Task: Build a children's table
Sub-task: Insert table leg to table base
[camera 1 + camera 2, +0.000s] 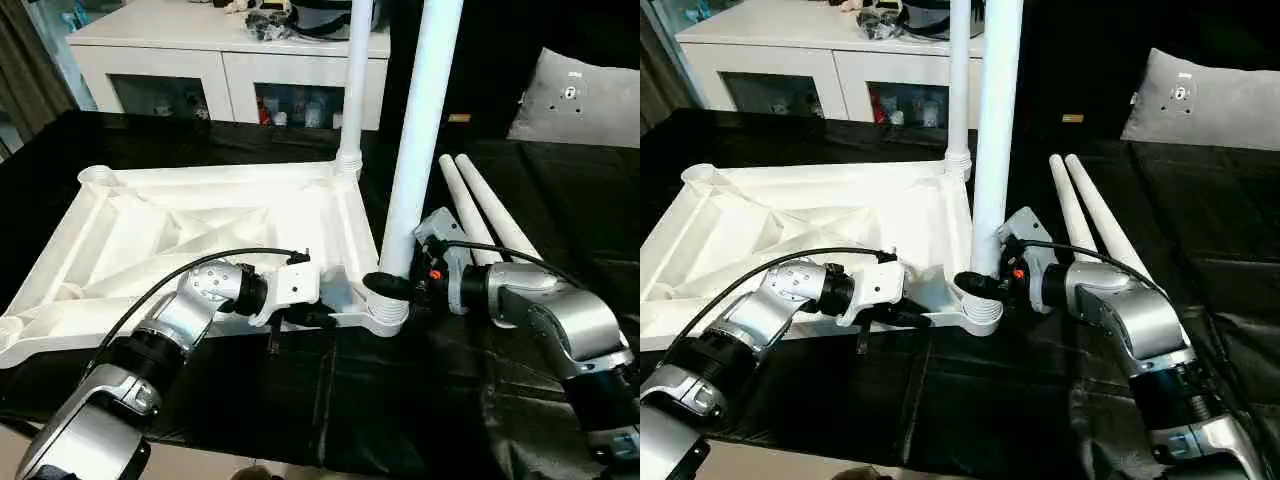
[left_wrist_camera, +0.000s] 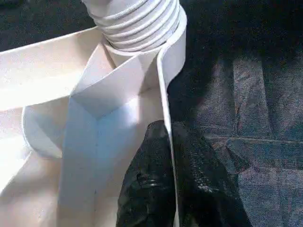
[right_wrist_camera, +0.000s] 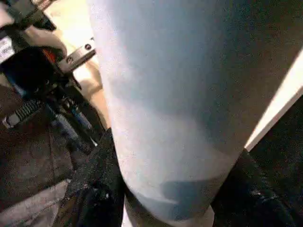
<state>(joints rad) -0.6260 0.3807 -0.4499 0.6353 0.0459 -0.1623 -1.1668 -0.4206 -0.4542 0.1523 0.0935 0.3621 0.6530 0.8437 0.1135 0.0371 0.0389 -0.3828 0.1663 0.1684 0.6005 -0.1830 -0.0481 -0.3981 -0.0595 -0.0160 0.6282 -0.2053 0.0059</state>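
The tabletop lies upside down on the black-covered worktop, ribbed underside up, with round sockets at its corners. Two legs stand upright in it: the near leg rises from the ribbed socket at the tabletop's near corner on the robot's right, and the far leg stands in the socket at the far corner on the same side. Two spare legs lie side by side on the worktop just beyond that side of the tabletop, close together at their far ends and spreading apart toward their near ends. The right gripper is at the base of the near leg, its fingers spread around the tube just above the socket, one on each side and pressed against it. The left gripper is at the tabletop's near edge, close beside the same socket; in the left wrist view its fingers are closed on the thin upright rim wall of the tabletop, one finger inside the rim and one outside, with the ribbed socket collar just ahead of them. A black cable loops over the left forearm above the tabletop. Beyond the tabletop stands a white cabinet with glass-fronted doors, and a grey cushion lies at the far edge of the worktop, well apart from the tabletop on the spare legs' side.
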